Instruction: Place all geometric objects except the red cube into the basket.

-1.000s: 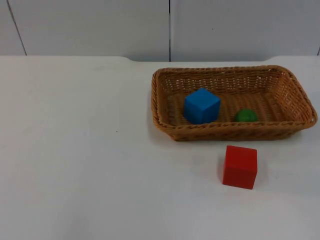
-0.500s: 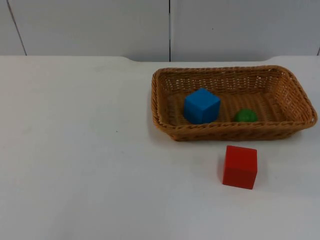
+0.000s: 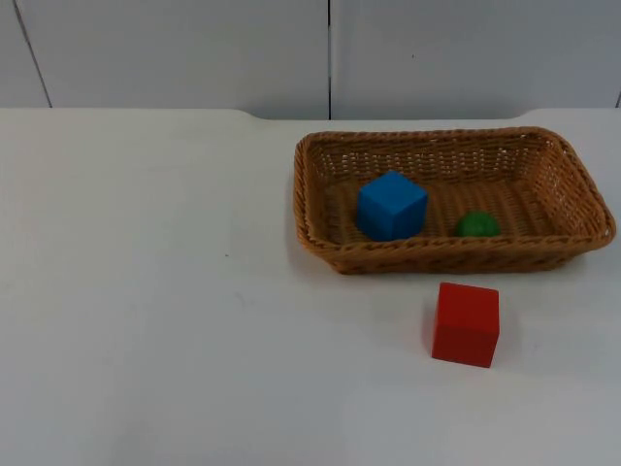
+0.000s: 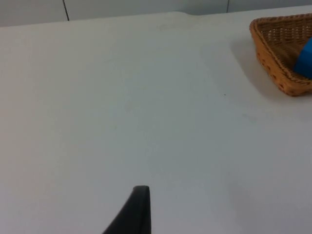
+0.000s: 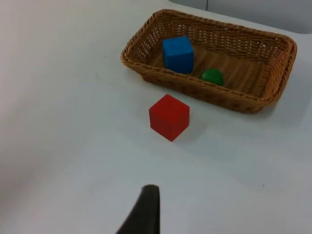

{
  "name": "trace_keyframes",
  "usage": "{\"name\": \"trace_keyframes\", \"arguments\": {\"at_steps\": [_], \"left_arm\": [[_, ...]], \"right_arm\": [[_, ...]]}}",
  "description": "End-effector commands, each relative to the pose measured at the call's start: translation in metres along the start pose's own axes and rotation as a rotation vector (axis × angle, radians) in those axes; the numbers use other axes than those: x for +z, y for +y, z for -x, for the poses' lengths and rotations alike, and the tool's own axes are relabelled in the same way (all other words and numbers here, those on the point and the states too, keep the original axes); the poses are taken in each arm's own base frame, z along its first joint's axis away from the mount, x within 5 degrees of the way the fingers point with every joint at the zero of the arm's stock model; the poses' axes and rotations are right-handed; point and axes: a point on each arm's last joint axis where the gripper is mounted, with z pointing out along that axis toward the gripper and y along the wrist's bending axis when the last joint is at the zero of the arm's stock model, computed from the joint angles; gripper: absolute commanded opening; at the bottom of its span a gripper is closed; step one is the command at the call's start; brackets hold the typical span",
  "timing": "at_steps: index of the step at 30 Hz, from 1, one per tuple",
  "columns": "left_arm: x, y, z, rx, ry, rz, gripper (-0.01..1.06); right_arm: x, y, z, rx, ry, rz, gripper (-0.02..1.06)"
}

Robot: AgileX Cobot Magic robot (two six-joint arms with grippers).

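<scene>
- Red cube (image 3: pixel 466 323): stood on the white table (image 3: pixel 146 291), just in front of the basket's near wall and apart from it; in the right wrist view (image 5: pixel 169 117) it sat between the fingertip and the basket.
- Basket (image 3: pixel 446 254): a woven brown tray, resting flat on the table behind the red cube, short of the grey partition wall (image 3: pixel 175 53).
- Blue cube (image 3: pixel 391 205): lay inside the basket, toward its left end, behind the near wall.
- Green ball (image 3: pixel 477 225): lay inside the basket, right of the blue cube and apart from it, close against the near wall.
- Left gripper (image 4: pixel 131 214): one black fingertip hung over bare table, well left of the basket; whether it was released or clenched could not be told.
- Right gripper (image 5: pixel 144 212): one black fingertip hung over the table, well in front of the red cube; its state could not be told either.
</scene>
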Motion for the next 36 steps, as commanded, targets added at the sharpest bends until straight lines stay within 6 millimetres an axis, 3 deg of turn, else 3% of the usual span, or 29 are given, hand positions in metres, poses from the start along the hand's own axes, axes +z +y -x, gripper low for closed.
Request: {"name": "trace_keyframes", "arguments": {"at_steps": [1,10,13,15,31,36], "left_arm": [[0.0006,-0.0001,-0.0015,-0.003,0.002,0.001,1.05],[0.0006,-0.0001,-0.0015,0.002,0.002,0.001,1.05],[0.0006,-0.0004,-0.0015,0.009,0.002,-0.003,1.05],[0.0006,-0.0004,-0.0015,0.009,0.002,-0.003,1.05],[0.0006,-0.0004,-0.0015,0.009,0.002,-0.003,1.05],[0.0006,-0.0004,-0.0015,0.009,0.002,-0.003,1.05]], "right_arm": [[0.0011,-0.0004,-0.0014,0.002,0.004,-0.006,0.85],[0.0011,-0.0004,-0.0014,0.002,0.004,-0.006,0.86],[0.0011,-0.0004,-0.0014,0.002,0.004,-0.006,1.03],[0.0011,-0.0004,-0.0014,0.002,0.004,-0.006,1.05],[0.0011,0.0002,-0.0012,0.007,0.002,-0.003,1.05],[0.001,0.0009,-0.0013,0.047,0.003,-0.078,1.05]]}}
